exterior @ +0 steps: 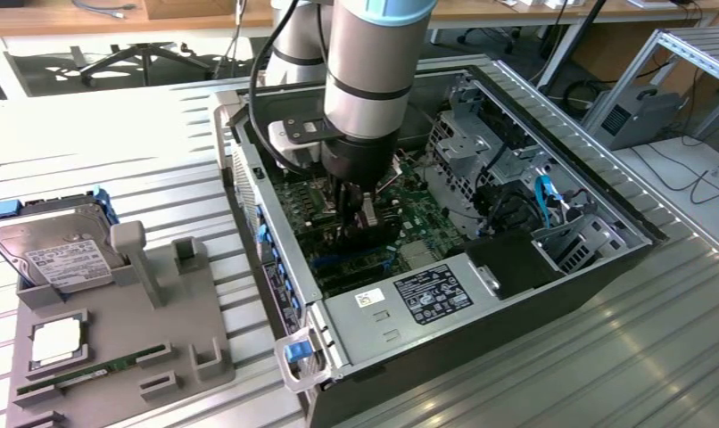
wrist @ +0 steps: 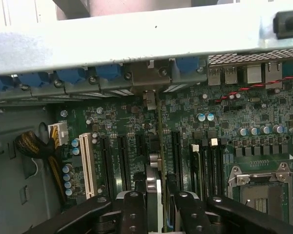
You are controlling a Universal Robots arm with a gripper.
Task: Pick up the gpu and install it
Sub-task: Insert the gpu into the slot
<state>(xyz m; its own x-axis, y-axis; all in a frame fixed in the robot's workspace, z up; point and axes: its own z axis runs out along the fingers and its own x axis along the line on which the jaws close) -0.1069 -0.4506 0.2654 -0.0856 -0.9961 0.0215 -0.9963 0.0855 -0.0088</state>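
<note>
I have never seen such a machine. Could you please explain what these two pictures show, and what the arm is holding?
The grey tube is a robot arm; its gripper reaches into an open computer case lying on a metal table. One picture comes from a camera off the arm, the other from a camera on its wrist, looking down at the green motherboard. The fingers are shut on the gpu, a thin card seen edge-on, standing over the slots. Beside the case, a grey tray holds a hard drive and smaller parts.

The arm reaches straight down, gripper point(exterior: 362, 214) at the exterior view's centre (fingers point(wrist: 134, 214) half-closed, pinching a thin card edge-on).
</note>
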